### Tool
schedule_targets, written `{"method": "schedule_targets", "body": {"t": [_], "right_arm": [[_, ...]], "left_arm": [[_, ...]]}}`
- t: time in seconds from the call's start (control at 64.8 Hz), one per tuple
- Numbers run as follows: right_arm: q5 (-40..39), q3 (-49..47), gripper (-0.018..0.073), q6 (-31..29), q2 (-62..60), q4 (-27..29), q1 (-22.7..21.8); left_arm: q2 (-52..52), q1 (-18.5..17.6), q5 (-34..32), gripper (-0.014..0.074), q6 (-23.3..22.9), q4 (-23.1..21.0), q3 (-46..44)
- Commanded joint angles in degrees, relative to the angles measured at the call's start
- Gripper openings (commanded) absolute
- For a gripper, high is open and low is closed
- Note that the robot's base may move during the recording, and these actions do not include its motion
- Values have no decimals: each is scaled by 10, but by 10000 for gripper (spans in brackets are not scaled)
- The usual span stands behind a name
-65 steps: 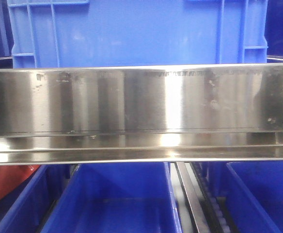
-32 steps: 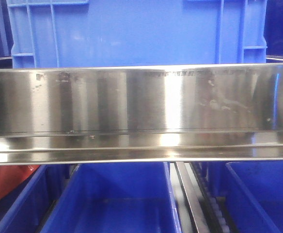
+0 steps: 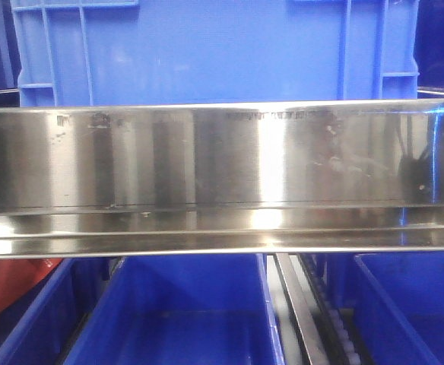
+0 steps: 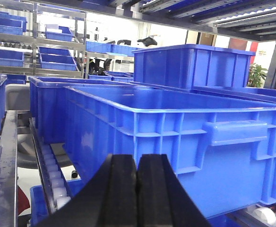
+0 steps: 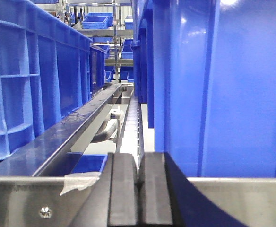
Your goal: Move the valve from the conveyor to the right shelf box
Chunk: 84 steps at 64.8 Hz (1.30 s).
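L gripper (image 4: 137,189) and R gripper (image 5: 140,194): fingers pressed together, empty, parked facing blue shelf crates (image 4: 185,127); no valve visible, but roller conveyor tracks are.

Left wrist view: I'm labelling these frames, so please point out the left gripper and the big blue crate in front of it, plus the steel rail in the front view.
left gripper (image 4: 137,189): left wrist view, seam between its shut black fingers.
blue crate (image 4: 176,137): left wrist view, near side wall.
steel rail (image 3: 207,160): front view, brushed face.
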Motion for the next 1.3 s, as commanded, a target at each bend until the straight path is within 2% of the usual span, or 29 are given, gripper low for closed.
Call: {"method": "schedule_targets", "body": {"t": [0.0, 0.648, 0.709, 0.771, 0.848, 0.91, 1.064, 1.218, 1.28], "right_arm": [[-15, 1, -160, 0, -5, 1, -1], [-15, 1, -160, 0, -5, 1, -1], [-15, 1, -160, 0, -5, 1, -1], [-15, 1, -160, 0, -5, 1, -1], [-15, 1, -160, 0, -5, 1, -1], [-15, 1, -160, 0, -5, 1, -1], [-15, 1, -160, 0, -5, 1, -1], [-15, 1, -160, 0, -5, 1, -1], [-15, 1, -160, 0, -5, 1, -1]], "left_arm": [[-5, -2, -13, -111, 1, -4, 1], [-5, -2, -14, -111, 1, -4, 1], [-6, -1, -7, -111, 1, 16, 3], [-14, 14, -4, -111, -14, 59, 15], [-31, 48, -5, -111, -98, 134, 44], [-48, 78, -5, -111, -121, 169, 69], [-90, 147, -8, -111, -116, 166, 134], [-146, 170, -40, -111, -114, 152, 200], [-151, 175, -57, -111, -92, 128, 213]]}}
